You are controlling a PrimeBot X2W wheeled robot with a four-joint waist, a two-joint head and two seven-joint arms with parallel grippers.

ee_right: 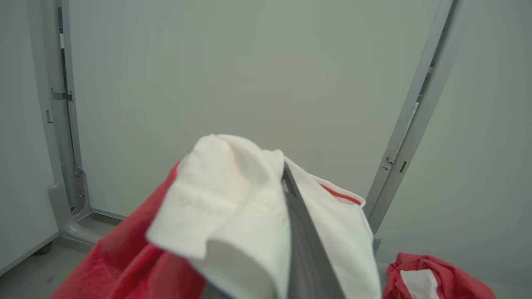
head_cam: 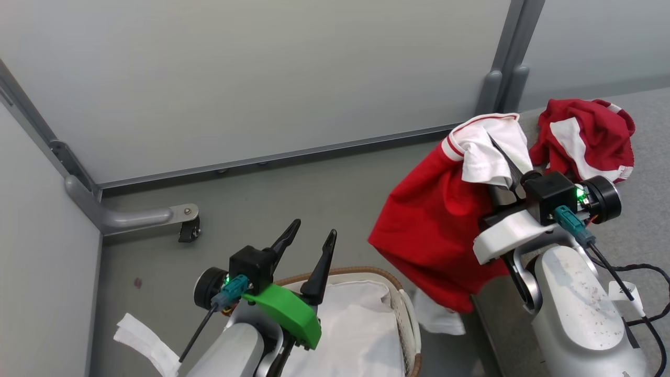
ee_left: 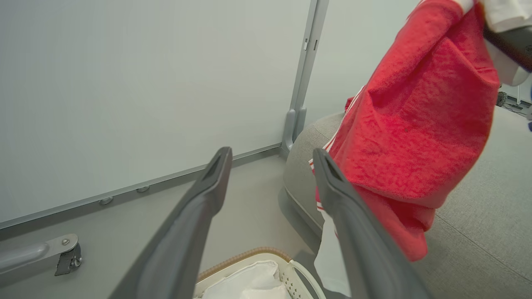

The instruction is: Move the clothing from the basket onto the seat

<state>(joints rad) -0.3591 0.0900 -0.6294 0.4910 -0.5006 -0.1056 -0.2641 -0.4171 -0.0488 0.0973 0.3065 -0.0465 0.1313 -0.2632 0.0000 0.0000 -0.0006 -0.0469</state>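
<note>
A red and white garment [head_cam: 434, 220] hangs in the air from my right gripper [head_cam: 500, 149], which is shut on its white part [ee_right: 232, 216] beside the seat's edge. A second red and white garment [head_cam: 586, 136] lies crumpled on the grey seat [head_cam: 649, 173]. My left gripper [head_cam: 311, 235] stands open and empty above the basket [head_cam: 405, 309], whose white liner [head_cam: 345, 324] shows inside. In the left wrist view the hanging garment [ee_left: 415, 133] is to the right of my open fingers [ee_left: 332, 187], over the seat's rounded corner [ee_left: 299, 166].
Grey partition panels close off the far side, joined by a post [head_cam: 502, 68]. A partition foot with a caster [head_cam: 183, 222] stands on the floor at left. A white strip [head_cam: 144, 335] sticks out from the left arm. A cable [head_cam: 644, 283] runs over the seat.
</note>
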